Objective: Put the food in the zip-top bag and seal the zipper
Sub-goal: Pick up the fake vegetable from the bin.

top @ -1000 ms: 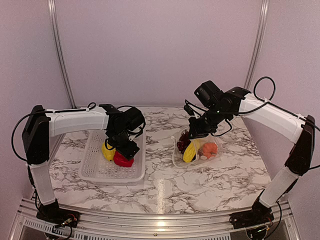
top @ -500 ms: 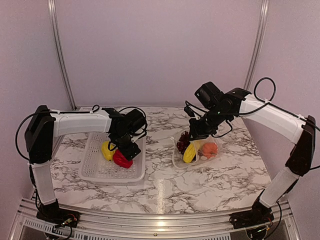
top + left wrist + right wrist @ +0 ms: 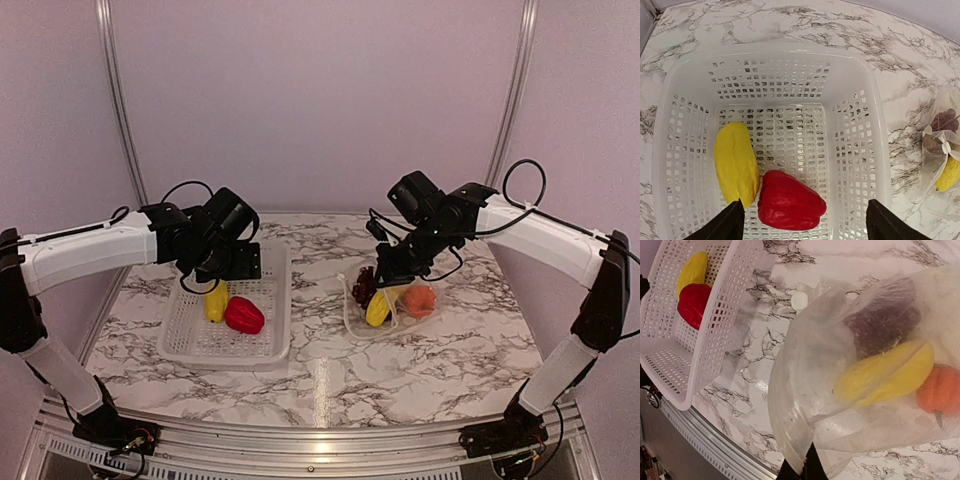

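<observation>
A red pepper and a yellow piece lie in the white perforated basket. They also show in the top view, the pepper beside the yellow piece. My left gripper is open and empty above them. The clear zip-top bag sits right of the basket and holds dark grapes, a yellow piece and an orange fruit. My right gripper is shut on the bag's mouth edge and holds it up. The zipper strip cannot be told apart from the bag.
The basket stands at the left on the marble table. The bag lies right of centre. A small white round cap sits by the bag. The table's metal front edge is near.
My left gripper has risen out of the basket, empty. The pepper and yellow piece stay in the basket. My right gripper still holds the bag.
</observation>
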### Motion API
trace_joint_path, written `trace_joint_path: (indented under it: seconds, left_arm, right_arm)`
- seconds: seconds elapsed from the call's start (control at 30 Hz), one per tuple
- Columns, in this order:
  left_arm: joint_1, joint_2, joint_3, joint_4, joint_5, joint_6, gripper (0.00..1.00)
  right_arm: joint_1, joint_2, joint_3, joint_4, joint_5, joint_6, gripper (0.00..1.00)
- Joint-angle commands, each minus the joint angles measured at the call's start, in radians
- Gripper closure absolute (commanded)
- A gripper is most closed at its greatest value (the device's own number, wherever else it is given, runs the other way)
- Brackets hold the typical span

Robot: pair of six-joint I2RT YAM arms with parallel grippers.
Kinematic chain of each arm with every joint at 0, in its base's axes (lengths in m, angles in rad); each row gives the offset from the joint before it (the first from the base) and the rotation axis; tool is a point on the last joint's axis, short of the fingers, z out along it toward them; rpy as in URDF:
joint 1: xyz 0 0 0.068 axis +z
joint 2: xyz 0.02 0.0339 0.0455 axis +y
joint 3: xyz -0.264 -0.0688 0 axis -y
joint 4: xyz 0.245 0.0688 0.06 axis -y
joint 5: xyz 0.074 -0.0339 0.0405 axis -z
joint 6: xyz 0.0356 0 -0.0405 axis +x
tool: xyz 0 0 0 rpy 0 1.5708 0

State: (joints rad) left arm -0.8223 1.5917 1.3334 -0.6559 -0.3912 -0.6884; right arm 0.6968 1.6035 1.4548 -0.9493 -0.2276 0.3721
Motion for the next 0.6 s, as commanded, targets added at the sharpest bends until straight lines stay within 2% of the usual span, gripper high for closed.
trace_joint_path:
  seconds: [0.0,0.3,0.57]
  left_arm:
    - [-0.034,-0.042,-0.125,0.127,0.04,-0.406,0.15]
    - [-0.036,-0.03,-0.224,0.132,0.081,-0.67,0.14]
    - [0.003,0.042,-0.25,0.165,0.155,-0.765,0.12]
  right_arm:
    - [0.006,-0.002,0.019,0.034,-0.02,0.009,1.0]
    - [0.006,-0.015,-0.008,0.056,-0.029,0.005,1.0]
    - [0.007,-0.048,-0.054,0.064,-0.029,0.014,1.0]
